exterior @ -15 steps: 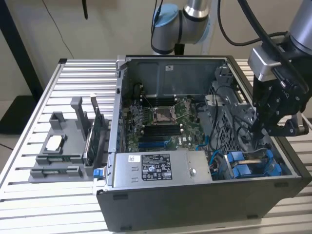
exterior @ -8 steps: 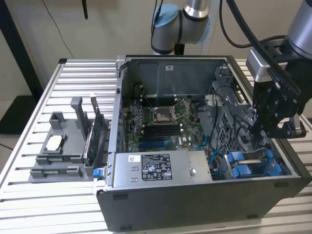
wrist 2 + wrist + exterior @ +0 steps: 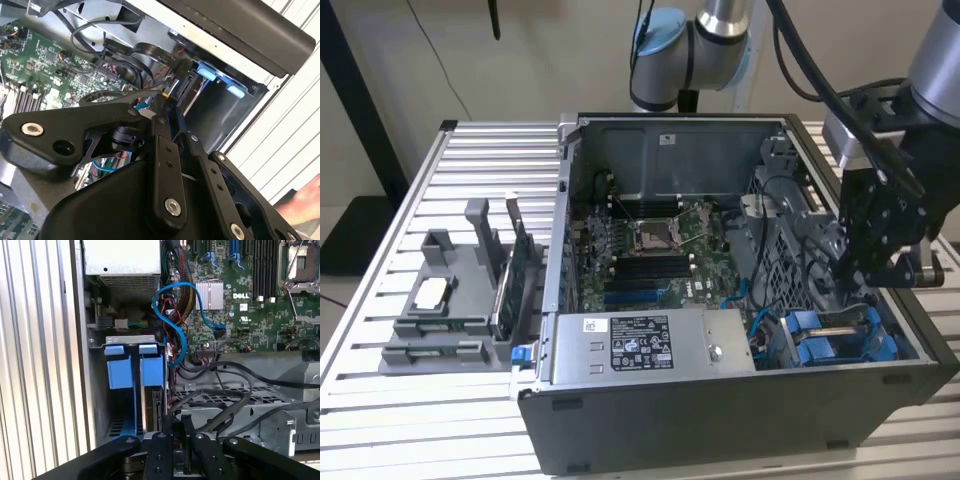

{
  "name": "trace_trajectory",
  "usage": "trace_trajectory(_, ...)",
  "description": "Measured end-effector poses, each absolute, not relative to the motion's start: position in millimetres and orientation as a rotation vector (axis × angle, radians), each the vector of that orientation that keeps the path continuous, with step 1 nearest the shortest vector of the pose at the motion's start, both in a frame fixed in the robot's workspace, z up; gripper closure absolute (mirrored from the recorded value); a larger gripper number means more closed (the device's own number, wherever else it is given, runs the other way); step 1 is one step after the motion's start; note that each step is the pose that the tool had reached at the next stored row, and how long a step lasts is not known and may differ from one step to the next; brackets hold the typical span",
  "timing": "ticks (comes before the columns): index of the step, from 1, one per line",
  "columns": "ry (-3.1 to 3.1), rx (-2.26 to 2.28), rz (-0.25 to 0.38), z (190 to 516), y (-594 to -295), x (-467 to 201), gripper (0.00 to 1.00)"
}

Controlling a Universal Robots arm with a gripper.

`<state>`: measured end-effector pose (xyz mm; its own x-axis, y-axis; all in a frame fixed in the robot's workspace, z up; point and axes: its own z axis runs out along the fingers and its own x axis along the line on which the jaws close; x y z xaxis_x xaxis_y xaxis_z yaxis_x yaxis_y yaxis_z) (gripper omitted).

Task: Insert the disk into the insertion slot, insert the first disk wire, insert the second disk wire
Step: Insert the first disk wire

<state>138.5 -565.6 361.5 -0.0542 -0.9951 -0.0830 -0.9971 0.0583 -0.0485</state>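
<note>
Hanging just beside the blue-framed disk point(image 3: 134, 371) in its slot point(image 3: 131, 340), the gripper point(image 3: 176, 427) shows a grip I cannot tell.

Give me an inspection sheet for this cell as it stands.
Surface: slatted metal table under an open computer case.
Job's things: disk, in its blue carrier, stands in the bay at the case corner.
Clutter: grey parts fixture beside the case.
Grippers: gripper hangs over the bay, close to the disk.
Cables: blue cable and black cables loop inside the case; whether any reaches the disk cannot be told.
Surroundings: plain wall behind.
</note>
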Motion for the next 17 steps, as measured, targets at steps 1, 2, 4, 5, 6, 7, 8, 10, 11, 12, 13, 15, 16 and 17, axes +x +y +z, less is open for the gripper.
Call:
trace_trajectory(1, 2.221, -2.092, 0.036, 361.5, -565.8, 138.6, 0.81)
trace_trajectory(2, 2.228, -2.091, 0.039, 361.4, -565.9, 138.6, 0.81)
trace_trajectory(4, 2.242, -2.089, 0.046, 361.0, -566.0, 138.7, 0.81)
trace_trajectory(5, 2.248, -2.089, 0.049, 360.8, -566.0, 138.9, 0.81)
trace_trajectory(6, 2.254, -2.089, 0.050, 360.7, -566.1, 139.2, 0.81)
trace_trajectory(7, 2.257, -2.089, 0.050, 360.6, -566.1, 139.4, 0.81)
trace_trajectory(8, 2.259, -2.088, 0.050, 360.6, -566.1, 139.4, 0.81)
trace_trajectory(10, 2.259, -2.088, 0.050, 360.5, -566.1, 139.5, 0.81)
trace_trajectory(11, 2.259, -2.088, 0.050, 360.5, -566.1, 139.5, 0.81)
trace_trajectory(12, 2.259, -2.088, 0.050, 360.5, -566.1, 139.5, 0.81)
trace_trajectory(13, 2.259, -2.088, 0.050, 360.5, -566.1, 139.5, 0.81)
trace_trajectory(15, 2.259, -2.088, 0.050, 360.5, -566.1, 139.5, 0.81)
trace_trajectory(16, 2.259, -2.088, 0.050, 360.5, -566.1, 139.5, 0.81)
trace_trajectory(17, 2.259, -2.087, 0.050, 360.4, -566.1, 139.5, 0.81)
